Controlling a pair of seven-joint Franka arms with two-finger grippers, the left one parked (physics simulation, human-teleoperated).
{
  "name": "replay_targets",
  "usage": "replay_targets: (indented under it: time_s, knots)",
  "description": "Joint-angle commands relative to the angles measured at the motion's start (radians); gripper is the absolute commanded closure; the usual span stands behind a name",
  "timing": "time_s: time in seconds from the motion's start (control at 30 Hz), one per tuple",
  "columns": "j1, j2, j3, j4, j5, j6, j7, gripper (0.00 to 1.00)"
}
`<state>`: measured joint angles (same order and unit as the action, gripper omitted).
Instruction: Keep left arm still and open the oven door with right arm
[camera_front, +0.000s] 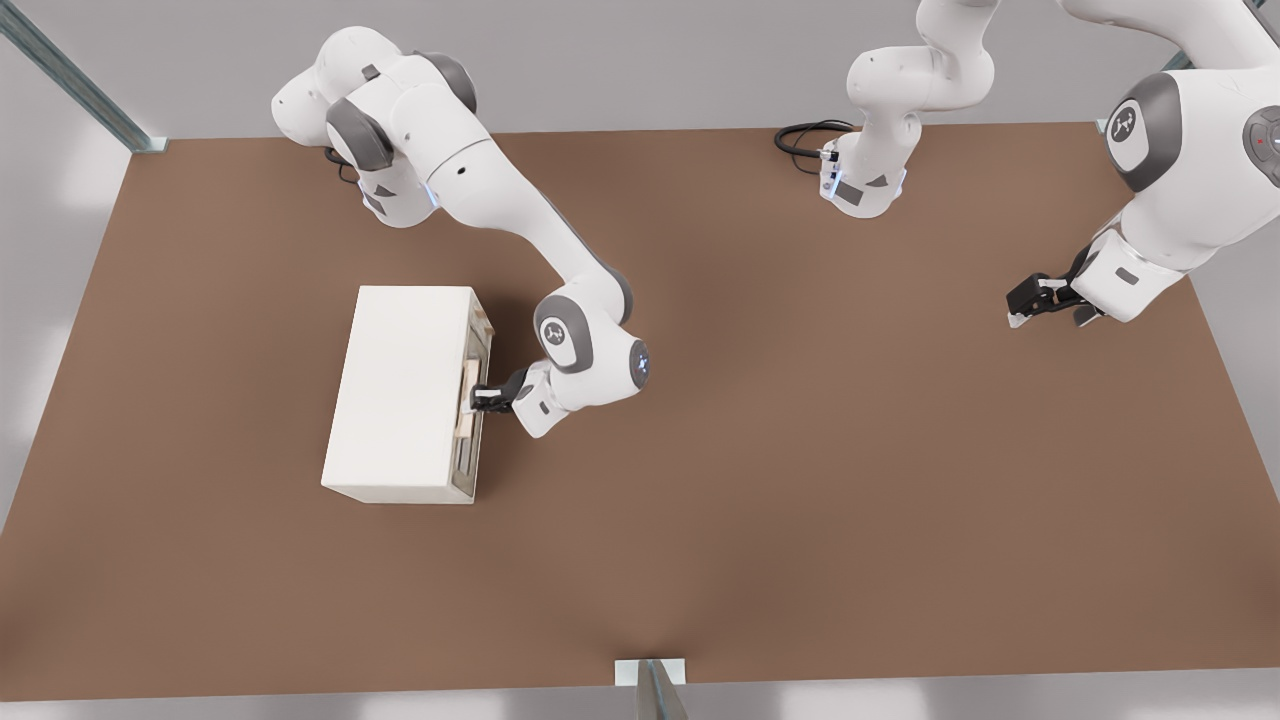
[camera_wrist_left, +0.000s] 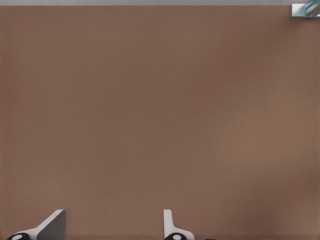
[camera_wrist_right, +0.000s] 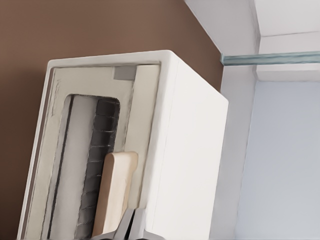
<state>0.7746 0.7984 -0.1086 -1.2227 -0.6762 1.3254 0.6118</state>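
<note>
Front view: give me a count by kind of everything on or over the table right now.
Robot arms: 2, the right arm with its gripper at the oven door handle, and the left arm
Ovens: 1, the oven
Total: 3

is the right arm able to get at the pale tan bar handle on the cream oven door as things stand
Probably yes. The right arm's black two-finger gripper is already at the pale tan bar handle on the cream oven door, with nothing between them. Whether the fingers grip it cannot be told.
</note>
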Motion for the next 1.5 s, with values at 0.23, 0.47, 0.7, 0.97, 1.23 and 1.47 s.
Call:
replay_targets:
  time_s: [0.23, 0.47, 0.7, 0.97, 1.23, 1.47]
  knots:
    - [0.002, 0.01, 0.0, 0.0, 0.006, 0.005, 0.066, 1.0]
    - [0.002, 0.022, 0.0, 0.0, 0.007, 0.009, 0.071, 1.0]
    - [0.026, 0.024, 0.003, 0.028, 0.009, 0.011, 0.074, 1.0]
    - [-0.265, -0.28, 0.029, 0.111, 0.65, 0.11, -0.415, 0.46]
    - [-0.506, -0.522, 0.052, -0.05, 0.675, -0.012, -0.69, 0.0]
    - [-0.509, -0.524, 0.052, 0.035, 0.667, -0.006, -0.69, 0.0]
